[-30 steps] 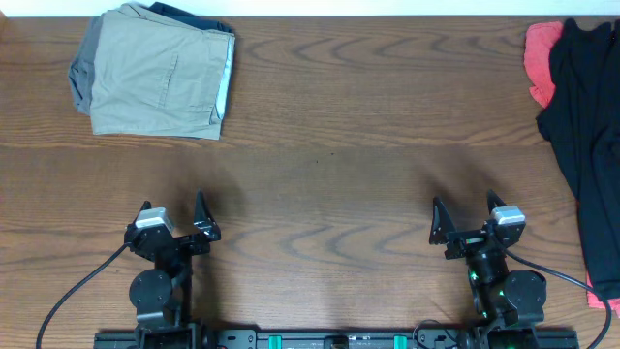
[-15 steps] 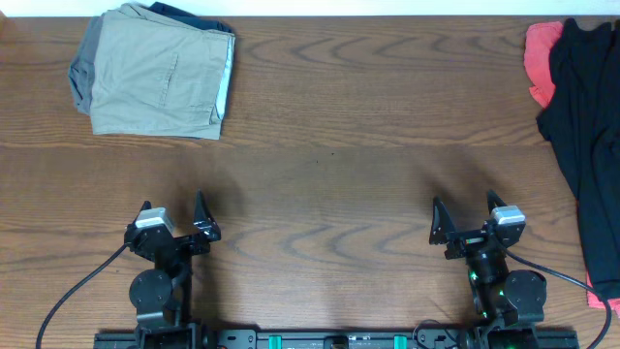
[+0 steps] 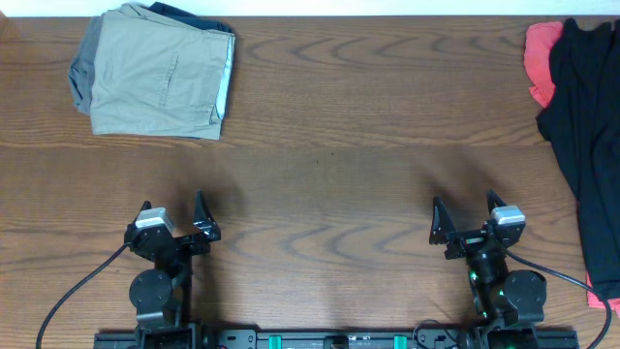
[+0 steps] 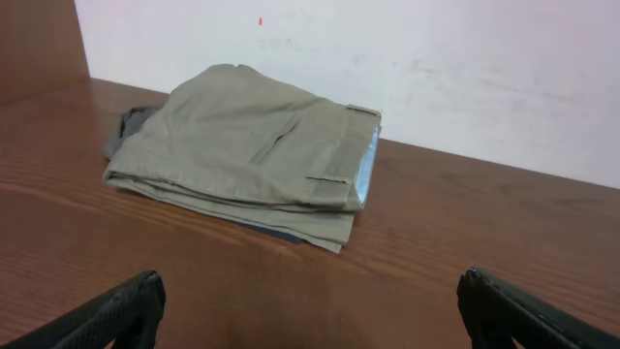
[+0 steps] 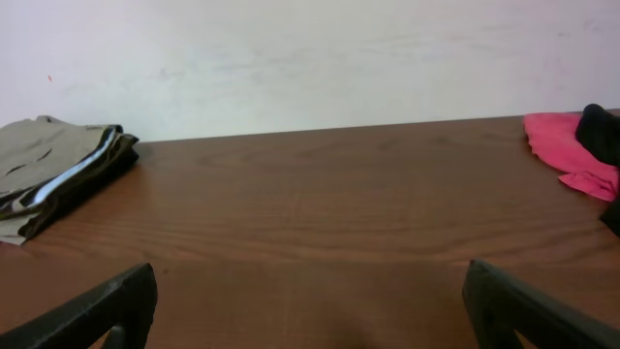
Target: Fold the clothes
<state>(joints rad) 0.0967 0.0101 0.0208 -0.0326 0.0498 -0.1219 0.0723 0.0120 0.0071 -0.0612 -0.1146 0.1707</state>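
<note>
Folded khaki shorts lie on top of a stack at the table's far left, with grey and navy pieces showing under them. The stack also shows in the left wrist view and at the left of the right wrist view. An unfolded black garment lies over a red one at the far right edge; the red one shows in the right wrist view. My left gripper is open and empty near the front edge. My right gripper is open and empty near the front edge.
The brown wooden table runs to a white wall at the back. The black garment hangs along the right edge down to the front. Arm cables trail at the front corners.
</note>
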